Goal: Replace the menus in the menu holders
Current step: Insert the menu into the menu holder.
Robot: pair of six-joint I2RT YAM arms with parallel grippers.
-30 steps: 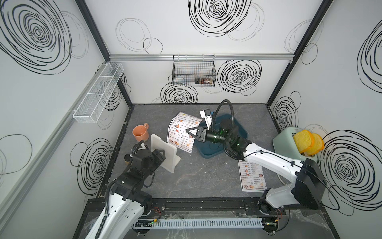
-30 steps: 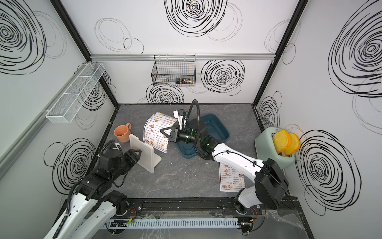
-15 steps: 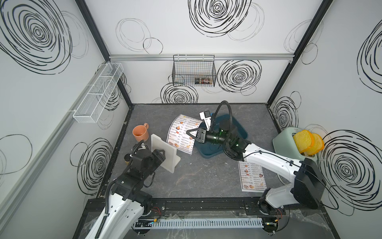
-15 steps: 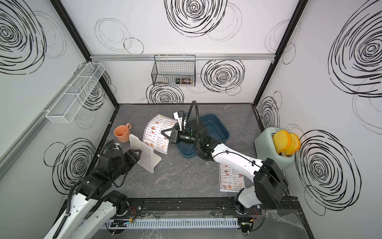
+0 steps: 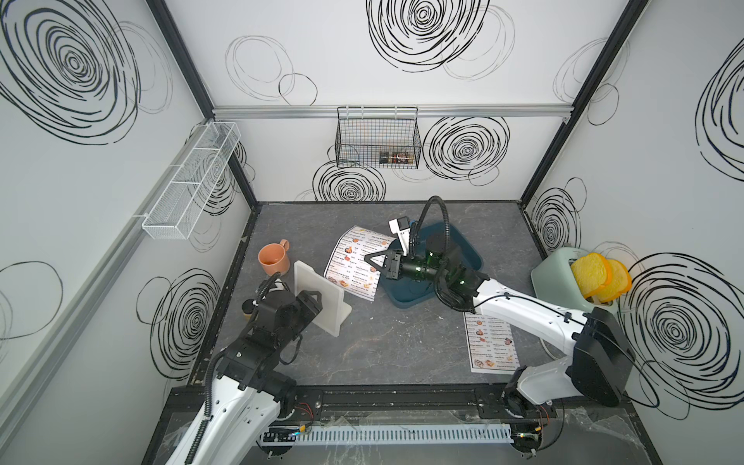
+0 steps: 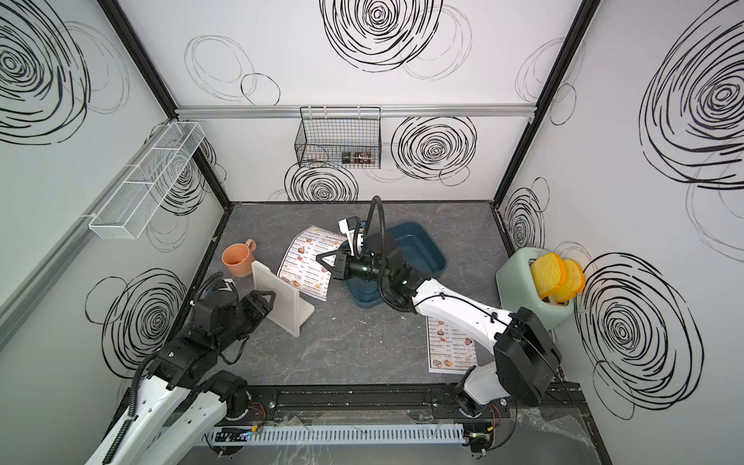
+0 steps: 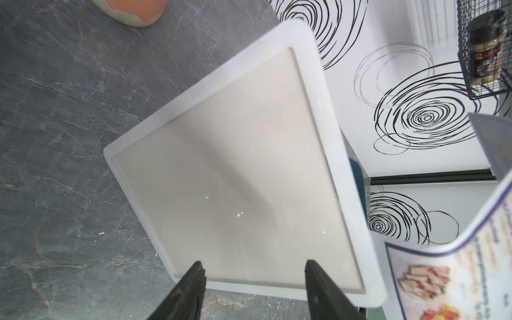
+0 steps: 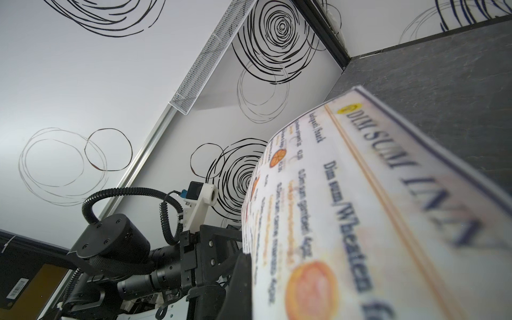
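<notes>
The white menu holder (image 5: 318, 296) (image 6: 277, 298) stands upright left of centre, its plain back (image 7: 235, 180) facing my left gripper. The left gripper (image 5: 313, 308) (image 7: 255, 267) is open, its fingertips (image 7: 198, 273) just short of the holder's edge. My right gripper (image 5: 370, 261) (image 6: 324, 261) is shut on a "DIM SUM INN" menu (image 5: 354, 261) (image 6: 304, 261) (image 8: 360, 221). That menu curls up off the table right behind the holder, and its edge shows in the left wrist view (image 7: 457, 263). A second menu (image 5: 489, 342) (image 6: 451, 342) lies flat at the front right.
An orange mug (image 5: 273, 259) (image 6: 237, 259) stands just behind the holder. A teal tray (image 5: 469, 251) (image 6: 422, 245) lies under the right arm. A green toaster (image 5: 557, 282) with yellow bread stands at the right wall. A wire basket (image 5: 378, 139) hangs on the back wall.
The right gripper and its menu have shifted only slightly. The left arm and the holder have not moved.
</notes>
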